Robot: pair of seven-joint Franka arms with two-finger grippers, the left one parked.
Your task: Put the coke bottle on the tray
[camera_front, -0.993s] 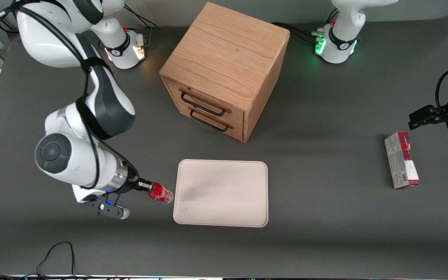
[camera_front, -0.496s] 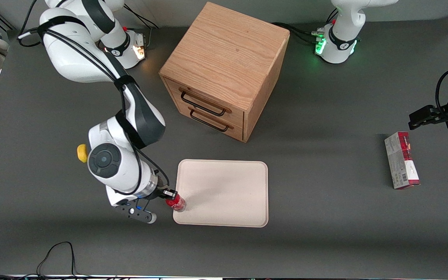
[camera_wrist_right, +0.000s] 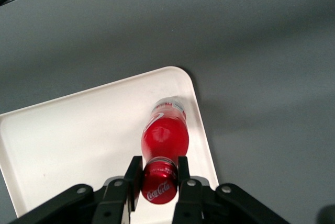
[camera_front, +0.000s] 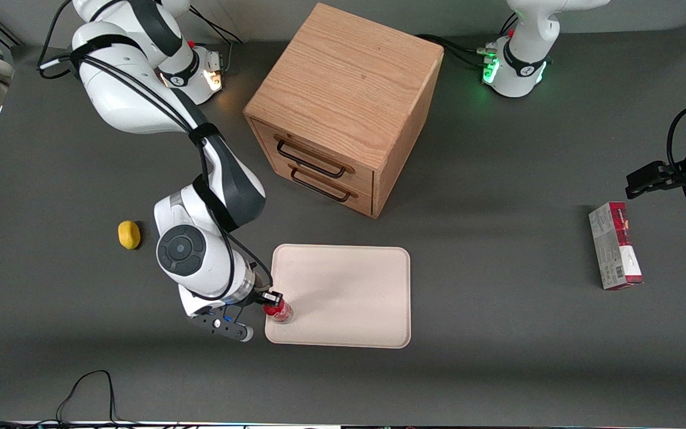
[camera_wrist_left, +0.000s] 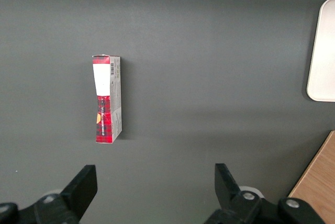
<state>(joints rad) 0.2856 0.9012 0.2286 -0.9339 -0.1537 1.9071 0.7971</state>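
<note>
The coke bottle [camera_front: 279, 310] [camera_wrist_right: 165, 135] is a small red bottle with a red cap and clear base. My right gripper [camera_front: 271, 298] [camera_wrist_right: 158, 170] is shut on its cap, one finger on each side. The bottle stands on the cream-white tray [camera_front: 349, 298] [camera_wrist_right: 68, 135], just inside the tray corner nearest the front camera at the working arm's end. Its clear base sits close to the tray's rim.
An oak drawer cabinet [camera_front: 343, 107] stands farther from the front camera than the tray. A yellow lemon [camera_front: 129, 234] lies on the table beside my arm. A red-and-grey carton [camera_front: 615, 253] [camera_wrist_left: 107, 98] lies toward the parked arm's end.
My right arm carried the bottle sideways from off the tray to over its near corner, and the bottle went from tilted to nearly upright. The lemon came into view as the arm moved.
</note>
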